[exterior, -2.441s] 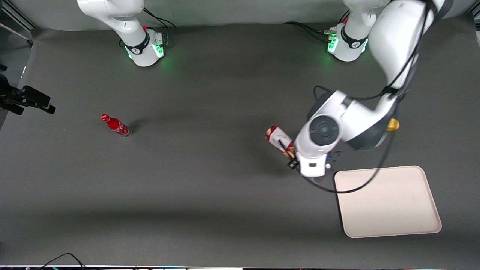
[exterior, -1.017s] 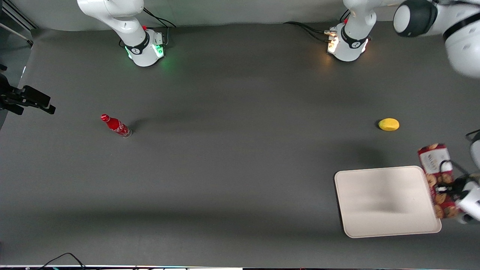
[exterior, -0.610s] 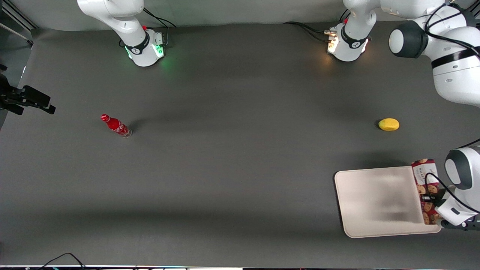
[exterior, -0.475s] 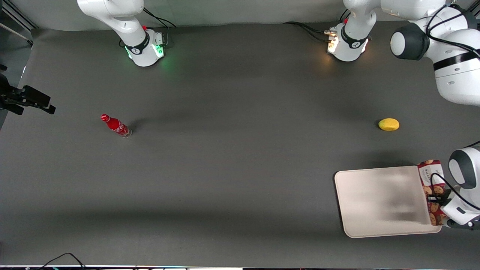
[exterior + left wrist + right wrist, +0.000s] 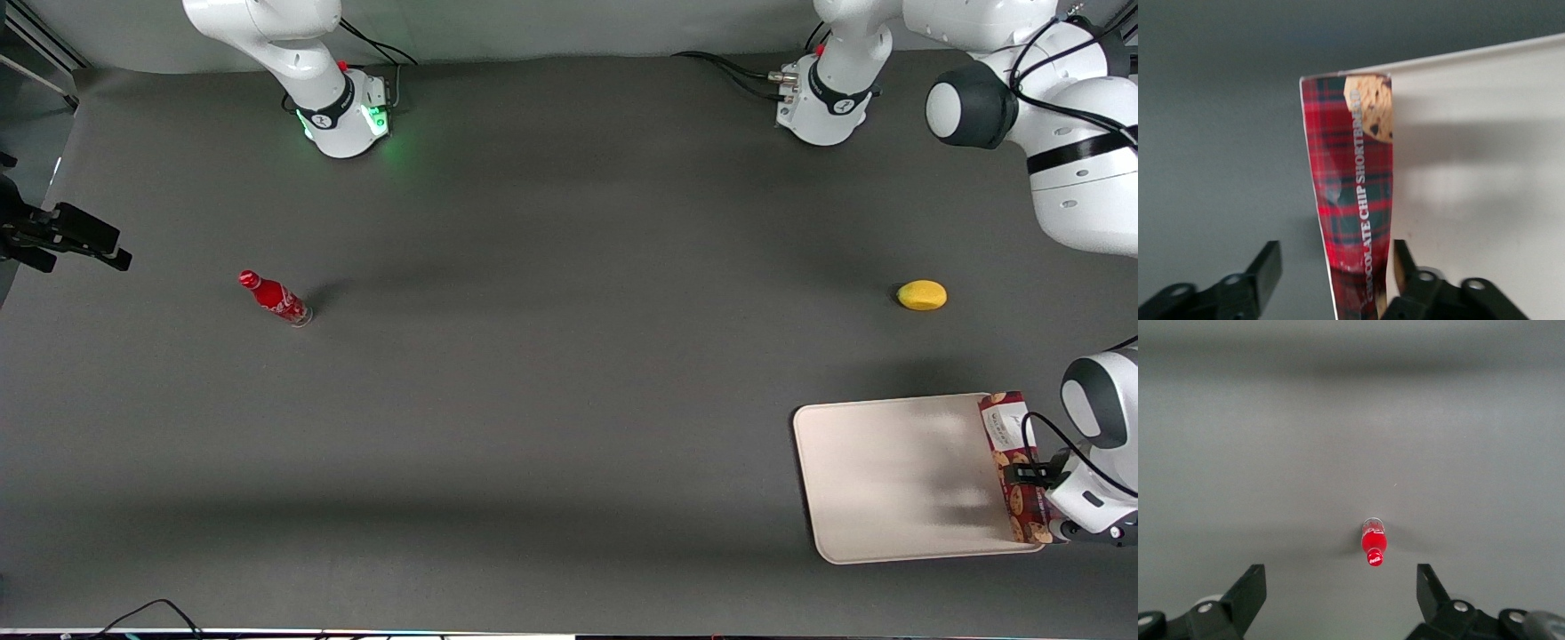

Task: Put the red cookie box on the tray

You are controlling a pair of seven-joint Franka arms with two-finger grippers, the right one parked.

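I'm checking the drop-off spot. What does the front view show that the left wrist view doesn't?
Front view only: the whole tray, the yellow lemon-like object and the red bottle. Left wrist view only: the box's plaid side and its "chocolate chip" lettering, and the open gripper with one finger clear of the box. Both show the red cookie box at the tray's edge.

Even overhead light, soft shadow smeared across the tray (image 5: 889, 471), wrist views slightly soft

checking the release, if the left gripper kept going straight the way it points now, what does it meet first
Most likely the red cookie box, which stands between the open fingers of the left gripper at the edge of the tray. Past the box lies the tray's rim or the table; depth is unclear.
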